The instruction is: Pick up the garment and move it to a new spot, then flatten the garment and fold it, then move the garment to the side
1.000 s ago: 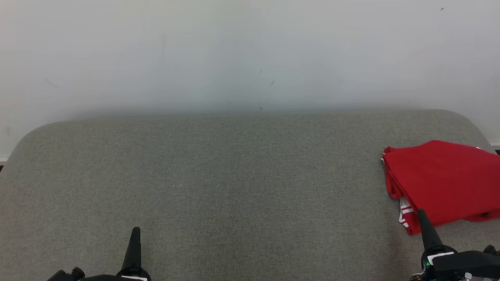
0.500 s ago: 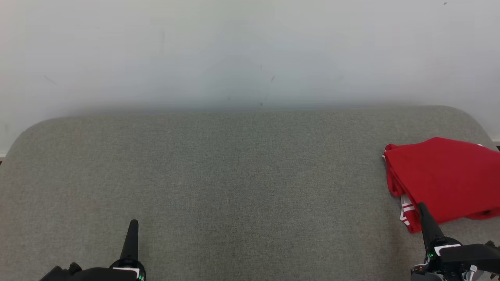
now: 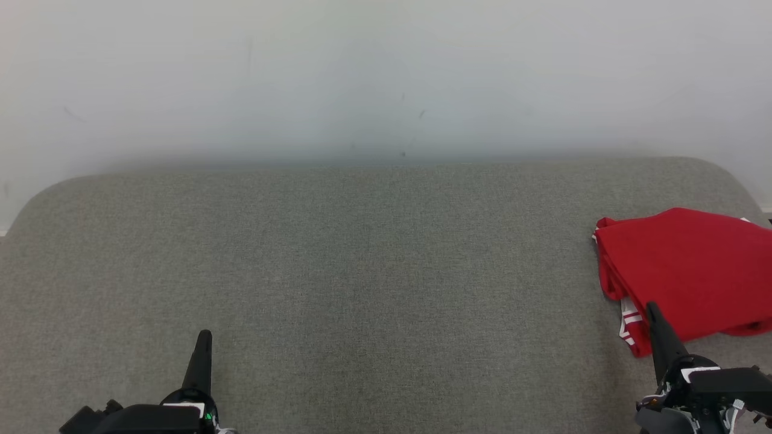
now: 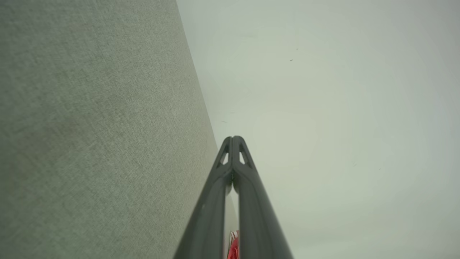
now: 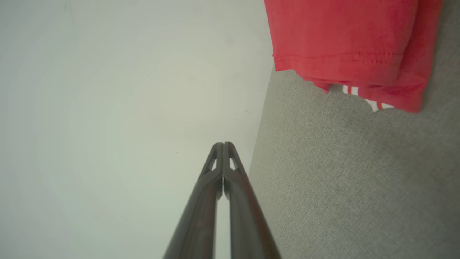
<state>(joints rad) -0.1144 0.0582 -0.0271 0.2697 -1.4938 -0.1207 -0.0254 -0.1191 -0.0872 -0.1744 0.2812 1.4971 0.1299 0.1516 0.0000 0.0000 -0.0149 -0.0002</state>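
Grey surface (image 3: 362, 271) open throughout; folded garment (image 3: 687, 271) blocks right edge.

The left claw (image 3: 205, 335) is seen well to the left of the folded red garment (image 3: 693, 271). Its two long dark fingers (image 4: 210, 205) are pressed together into a single spike, tips touching, and nothing is gripped between them. It is pointed straight away from the robot's body, and its black wrist housing is cut by the lower edge of the head view. The right claw (image 3: 652, 308) is likewise closed and empty, its fingers (image 5: 248, 216) met at the tips. It is placed just on the near side of the garment's near left corner and leaned slightly leftward. In the right wrist view the fingers are seen clear of the garment.
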